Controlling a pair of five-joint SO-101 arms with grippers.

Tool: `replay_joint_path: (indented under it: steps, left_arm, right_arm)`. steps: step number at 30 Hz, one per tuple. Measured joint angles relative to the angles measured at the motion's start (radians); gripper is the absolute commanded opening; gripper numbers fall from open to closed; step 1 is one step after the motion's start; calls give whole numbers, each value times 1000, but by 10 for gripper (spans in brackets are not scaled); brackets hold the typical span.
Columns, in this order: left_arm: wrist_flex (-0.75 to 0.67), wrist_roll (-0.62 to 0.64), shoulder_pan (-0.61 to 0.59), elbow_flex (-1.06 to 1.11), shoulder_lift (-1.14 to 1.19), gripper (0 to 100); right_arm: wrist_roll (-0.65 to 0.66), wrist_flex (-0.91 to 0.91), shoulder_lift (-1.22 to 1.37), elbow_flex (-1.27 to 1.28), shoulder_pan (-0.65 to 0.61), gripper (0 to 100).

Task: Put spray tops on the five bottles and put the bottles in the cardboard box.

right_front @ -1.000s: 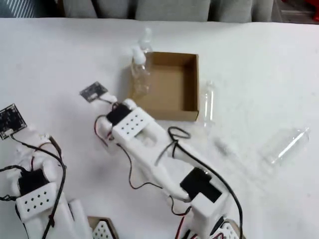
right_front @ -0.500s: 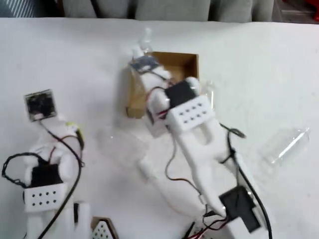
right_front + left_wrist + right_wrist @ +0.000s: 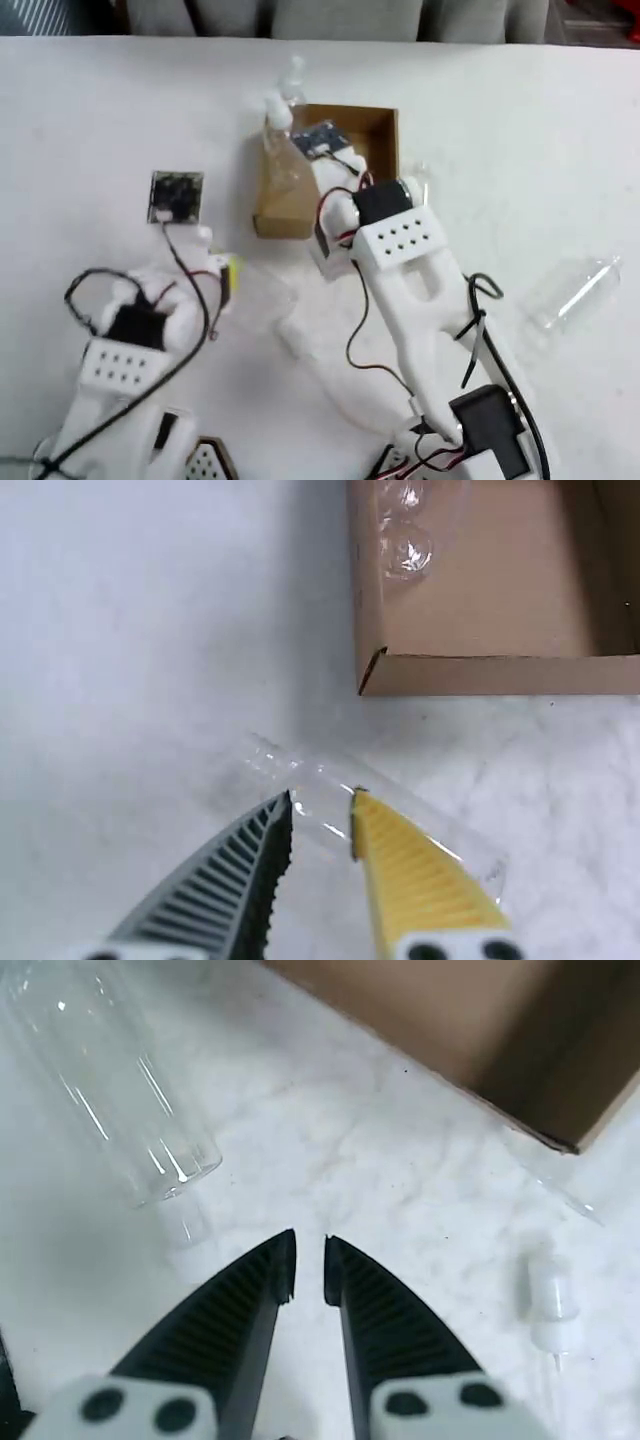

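Note:
A clear capless bottle lies on the table in front of the cardboard box. My left gripper is over its neck end, open by a narrow gap, grey finger on one side and yellow finger on the other. My right gripper hangs just off the box's corner, shut to a thin slit with nothing in it. Near it lie the same bottle and a loose white spray top. A bottle with a spray top stands against the box's left wall.
Another bottle stands behind the box. One bottle lies along the box's right side, and one lies far out to the right. The right arm crosses the table's middle and covers the box's front.
The left arm swung right, from the table's left edge to the lying bottle. The right arm swept from left of the box across to its front. The box's left wall now shows more.

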Motion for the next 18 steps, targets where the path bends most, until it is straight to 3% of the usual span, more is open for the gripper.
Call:
replay_joint_path:
  steps: [8,18]
  left_arm:
    - [-31,318,14,-49,132,291]
    - [-167,347,-14,80,132,322]
  right_arm:
    - [0,-12,0,0,0,27]
    - [63,-77,0,60,0,27]
